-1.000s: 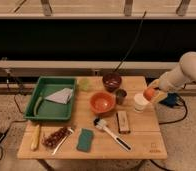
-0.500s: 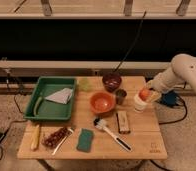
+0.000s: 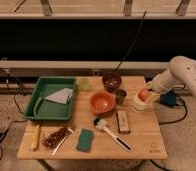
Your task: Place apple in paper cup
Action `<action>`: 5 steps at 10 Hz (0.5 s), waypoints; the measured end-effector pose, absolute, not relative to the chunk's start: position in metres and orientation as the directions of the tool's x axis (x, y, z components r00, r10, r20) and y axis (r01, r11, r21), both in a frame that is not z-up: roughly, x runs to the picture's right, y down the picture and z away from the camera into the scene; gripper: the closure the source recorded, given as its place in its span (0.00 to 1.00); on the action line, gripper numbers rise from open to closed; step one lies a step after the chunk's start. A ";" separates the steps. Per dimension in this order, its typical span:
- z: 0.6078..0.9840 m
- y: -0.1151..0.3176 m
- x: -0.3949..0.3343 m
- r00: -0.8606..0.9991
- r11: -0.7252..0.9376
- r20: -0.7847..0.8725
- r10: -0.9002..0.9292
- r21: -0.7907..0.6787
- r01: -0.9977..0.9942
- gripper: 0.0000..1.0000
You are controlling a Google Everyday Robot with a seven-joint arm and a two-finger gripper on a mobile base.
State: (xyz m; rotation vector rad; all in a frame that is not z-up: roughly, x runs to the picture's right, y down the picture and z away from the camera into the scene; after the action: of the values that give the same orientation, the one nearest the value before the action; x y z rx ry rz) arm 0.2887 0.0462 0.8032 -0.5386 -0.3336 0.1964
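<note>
Apple point(image 3: 143, 94) sits at the mouth of the paper cup point(image 3: 140, 104) near the tabletop's point(image 3: 141, 137) right edge, right of the orange bowl point(image 3: 102, 102), with the tool point(image 3: 147, 93) opening at the apple.

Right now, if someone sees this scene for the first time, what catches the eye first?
Most striking is the white arm coming in from the right, its claw at the apple just above the paper cup near the table's right edge. Next come the orange bowl at the centre and the green tray on the left.
</note>
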 end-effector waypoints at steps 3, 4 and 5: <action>0.811 0.049 0.284 0.922 0.836 0.266 0.281 -0.540 -0.099 0.20; 0.812 0.050 0.284 0.920 0.835 0.270 0.284 -0.541 -0.099 0.20; 0.811 0.049 0.284 0.920 0.836 0.270 0.284 -0.540 -0.099 0.20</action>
State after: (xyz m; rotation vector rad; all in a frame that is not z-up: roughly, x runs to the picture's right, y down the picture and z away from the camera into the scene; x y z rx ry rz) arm 0.2845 0.0495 0.8113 -0.5468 -0.3510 0.2072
